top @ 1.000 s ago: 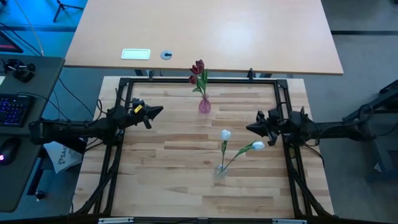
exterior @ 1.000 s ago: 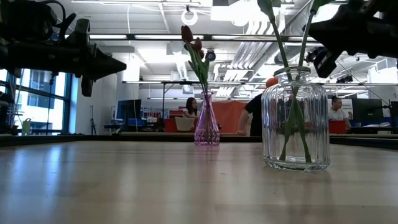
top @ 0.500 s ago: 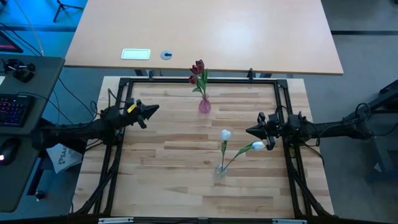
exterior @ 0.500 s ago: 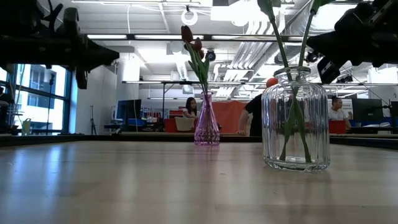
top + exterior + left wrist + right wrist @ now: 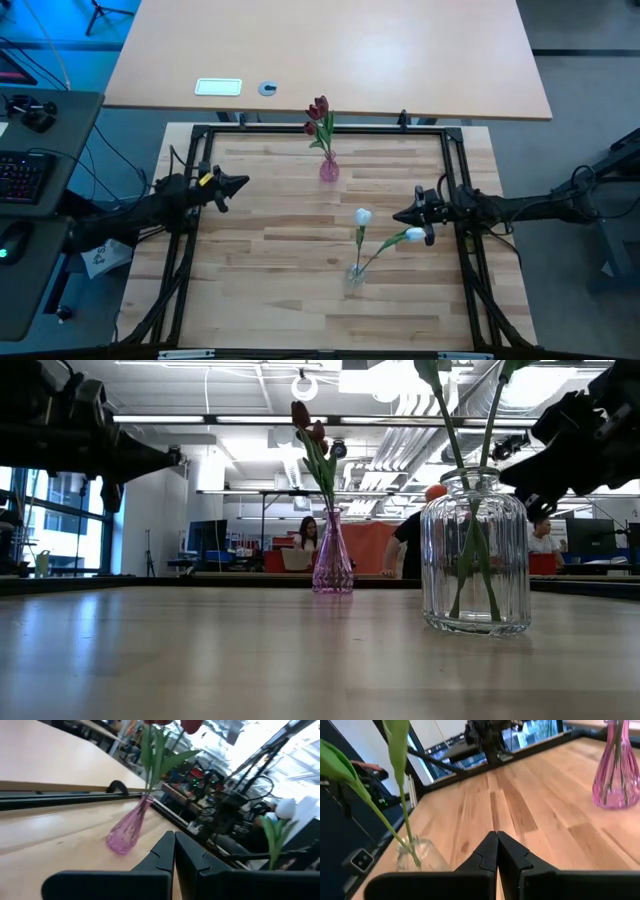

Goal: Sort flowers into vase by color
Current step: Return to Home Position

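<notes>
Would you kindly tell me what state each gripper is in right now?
Left gripper: shut, holding nothing.
Right gripper: shut, holding nothing.

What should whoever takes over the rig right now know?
Left gripper: fingers shut, empty, over the left side of the table.
Right gripper: fingers shut, empty, over the right side, close to one of the white flowers.
Red flowers stand in the pink vase; both white flowers in the transparent vase.
Done: sorting, by the look of it. Left: bring both arms home.
</notes>
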Action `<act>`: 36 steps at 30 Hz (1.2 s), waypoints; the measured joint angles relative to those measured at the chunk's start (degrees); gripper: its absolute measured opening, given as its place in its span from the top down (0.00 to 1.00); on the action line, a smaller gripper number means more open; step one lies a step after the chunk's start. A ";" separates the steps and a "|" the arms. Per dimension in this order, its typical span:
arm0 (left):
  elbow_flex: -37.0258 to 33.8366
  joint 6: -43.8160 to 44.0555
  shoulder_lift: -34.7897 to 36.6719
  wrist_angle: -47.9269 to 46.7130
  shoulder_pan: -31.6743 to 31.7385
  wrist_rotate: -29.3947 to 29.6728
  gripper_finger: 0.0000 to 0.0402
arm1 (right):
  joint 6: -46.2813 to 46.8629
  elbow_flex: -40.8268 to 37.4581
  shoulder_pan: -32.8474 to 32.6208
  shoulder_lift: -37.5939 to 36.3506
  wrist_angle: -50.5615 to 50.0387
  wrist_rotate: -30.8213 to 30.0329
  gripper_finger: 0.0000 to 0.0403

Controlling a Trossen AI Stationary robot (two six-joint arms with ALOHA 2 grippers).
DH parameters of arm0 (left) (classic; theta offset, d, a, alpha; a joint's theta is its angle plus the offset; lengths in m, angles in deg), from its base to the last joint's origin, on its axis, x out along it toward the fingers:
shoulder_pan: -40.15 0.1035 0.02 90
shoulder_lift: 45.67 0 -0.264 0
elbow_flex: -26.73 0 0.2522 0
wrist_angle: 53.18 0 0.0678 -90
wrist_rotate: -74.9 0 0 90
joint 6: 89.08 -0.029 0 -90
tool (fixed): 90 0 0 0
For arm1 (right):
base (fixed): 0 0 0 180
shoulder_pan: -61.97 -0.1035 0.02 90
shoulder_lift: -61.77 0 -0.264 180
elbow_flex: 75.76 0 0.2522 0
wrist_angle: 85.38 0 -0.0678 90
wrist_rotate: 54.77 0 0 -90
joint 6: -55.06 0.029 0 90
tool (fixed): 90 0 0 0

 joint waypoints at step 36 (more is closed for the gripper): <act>-0.09 -0.04 0.47 -0.64 -10.27 -1.31 1.00 | 0.00 0.00 -2.56 -20.22 -9.85 -0.18 1.00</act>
